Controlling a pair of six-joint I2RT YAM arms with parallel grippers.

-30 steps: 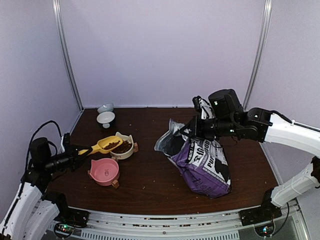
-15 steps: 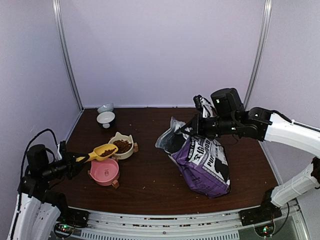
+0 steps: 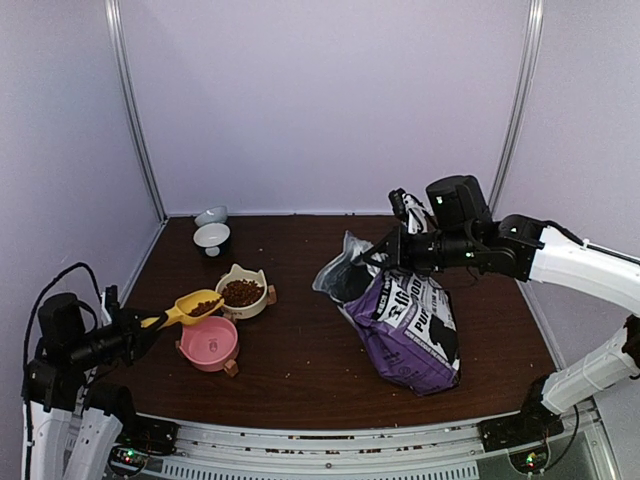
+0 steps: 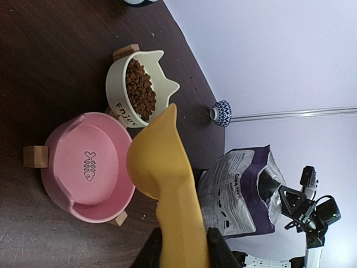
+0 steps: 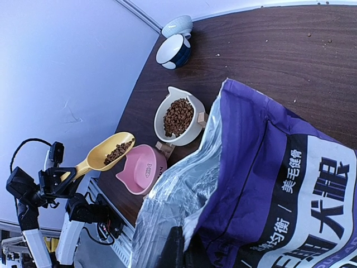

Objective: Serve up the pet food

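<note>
Over the pink bowl's (image 3: 208, 343) far rim, the left gripper (image 3: 135, 330) clamps the scoop (image 3: 195, 306) of kibble (image 3: 207, 304), so tipping here could spill some onto the table (image 3: 300, 370), while the right gripper (image 3: 385, 258) pinches the bag (image 3: 410, 320).

On table (image 3: 300, 375), left: fish-marked bowl (image 3: 208, 343) in front, cat-eared bowl (image 3: 246, 311) with kibble (image 3: 242, 292) just behind, scoop (image 3: 185, 314) with kibble left of both. Back-left corner: small bowl (image 3: 211, 238), second small bowl (image 3: 211, 215) behind. Right: pet food bag (image 3: 405, 335).
</note>
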